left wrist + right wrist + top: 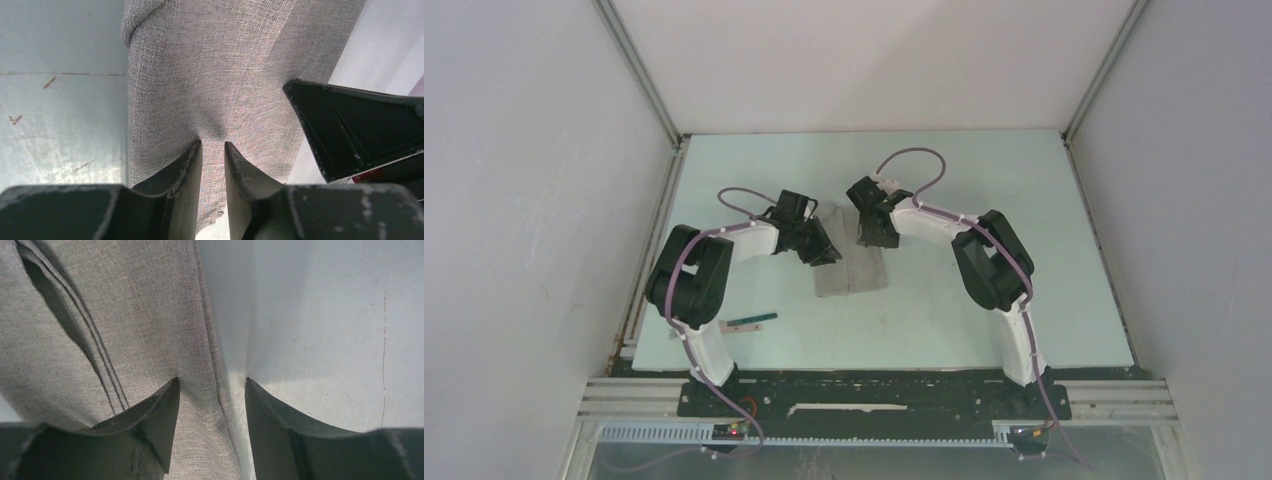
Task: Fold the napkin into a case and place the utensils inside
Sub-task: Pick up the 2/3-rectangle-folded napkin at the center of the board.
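Pale green worktop (984,300) inside a white-walled booth. Nearest, toward the near-left corner, lay a green-handled utensil (750,321), well apart from the cloth; a pale-handled one lay beside it. Mid-worktop lay the napkin (852,268), folded to a broad rectangle: soft, light, prob. limp, so best pinched at a hem or fold. Left pincer (213,150) rested slightly open on it; right pincer (212,385) stood apart, straddling one edge. A layered slit showed, w/ nothing visible inside.
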Available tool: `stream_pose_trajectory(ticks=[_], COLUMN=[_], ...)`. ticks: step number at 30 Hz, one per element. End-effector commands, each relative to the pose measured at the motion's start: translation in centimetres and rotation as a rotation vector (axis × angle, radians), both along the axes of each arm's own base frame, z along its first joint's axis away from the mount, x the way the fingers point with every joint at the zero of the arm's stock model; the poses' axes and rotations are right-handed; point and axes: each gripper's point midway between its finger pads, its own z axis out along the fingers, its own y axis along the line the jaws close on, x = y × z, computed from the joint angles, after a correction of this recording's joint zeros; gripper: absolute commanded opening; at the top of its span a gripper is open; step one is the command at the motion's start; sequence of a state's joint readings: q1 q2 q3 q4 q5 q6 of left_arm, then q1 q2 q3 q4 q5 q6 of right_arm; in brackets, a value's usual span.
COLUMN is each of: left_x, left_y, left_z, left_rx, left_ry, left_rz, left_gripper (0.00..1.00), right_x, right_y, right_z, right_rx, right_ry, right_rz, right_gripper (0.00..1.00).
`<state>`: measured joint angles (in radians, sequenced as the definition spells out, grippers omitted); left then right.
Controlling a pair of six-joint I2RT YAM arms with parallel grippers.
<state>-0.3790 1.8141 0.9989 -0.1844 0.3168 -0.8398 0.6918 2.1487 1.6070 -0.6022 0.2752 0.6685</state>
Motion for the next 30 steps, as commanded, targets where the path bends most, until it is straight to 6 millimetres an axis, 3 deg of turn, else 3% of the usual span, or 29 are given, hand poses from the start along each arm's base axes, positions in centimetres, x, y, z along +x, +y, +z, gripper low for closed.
stream_pose_trajectory(ticks=[1,12,21,30], left_x=[-0.2,-0.4,-0.5,-0.2], left_y=[0.4,-0.1,0.1,0.1], left_z=[-0.2,-0.6,-0.8,-0.1], left_rx=[0.009,-0.029,-0.027,-0.022], left_ry=[-0.006,0.013,0.015,-0.007], left_rz=[0.017,0.024,0.027,0.021], left_gripper=[0.30,0.30,0.30,0.30], right_x=[-1.0,-0.9,1.5,1.5], right_y=[0.4,1.2,3.5,4.9], right_z=[-3.0,-3.0,2.2,6.1], right_rx=[-0.024,-0.043,0.089,0.147], right_ry=[0.051,0.038,-0.064,-0.119], right_rz=[-0.038,0.024,0.132,0.177], right_gripper=[0.56,0.31,0.00,0.00])
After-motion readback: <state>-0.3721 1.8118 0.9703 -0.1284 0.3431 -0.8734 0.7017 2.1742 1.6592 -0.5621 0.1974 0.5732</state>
